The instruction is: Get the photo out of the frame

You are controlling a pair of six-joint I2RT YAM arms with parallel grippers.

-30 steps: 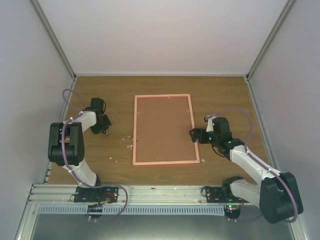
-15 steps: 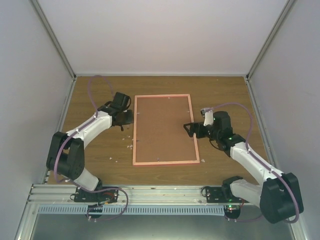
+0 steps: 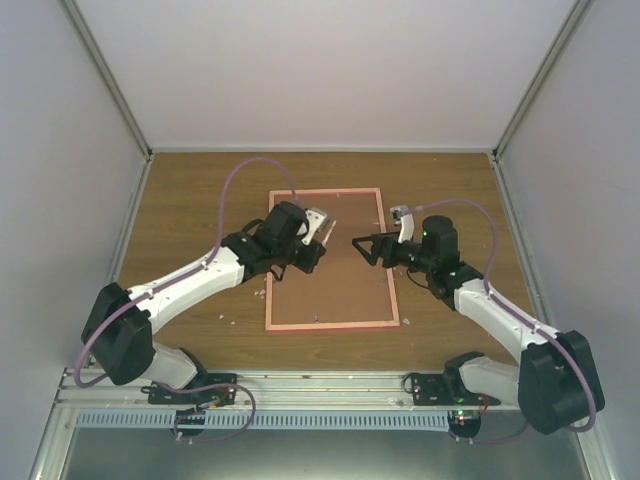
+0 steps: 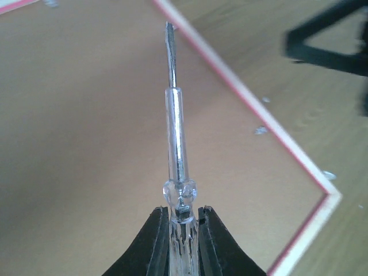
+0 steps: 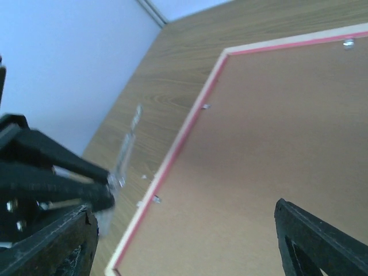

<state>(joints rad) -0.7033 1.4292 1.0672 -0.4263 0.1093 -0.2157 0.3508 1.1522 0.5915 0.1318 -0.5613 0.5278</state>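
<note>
The frame (image 3: 326,324) lies face down in the middle of the table, its brown backing board (image 3: 335,285) up inside a pink rim. The photo is hidden under that board. My left gripper (image 3: 314,236) hovers over the frame's upper left part, shut on a clear-handled screwdriver (image 4: 175,132) whose metal tip points out over the board (image 4: 86,115). My right gripper (image 3: 362,248) hangs open over the board (image 5: 276,126) from the right, nothing between its fingers, facing the screwdriver (image 5: 127,144).
Small white crumbs (image 3: 262,292) lie on the wooden table left of the frame. Little metal tabs (image 5: 156,199) sit along the frame's rim (image 5: 190,123). White walls enclose the table on three sides, and an aluminium rail (image 3: 330,385) runs along the near edge.
My left arm has swung from the table's left side to over the frame, carrying the screwdriver. My right gripper has moved left from the frame's right edge onto the board, its jaws narrowing slightly.
</note>
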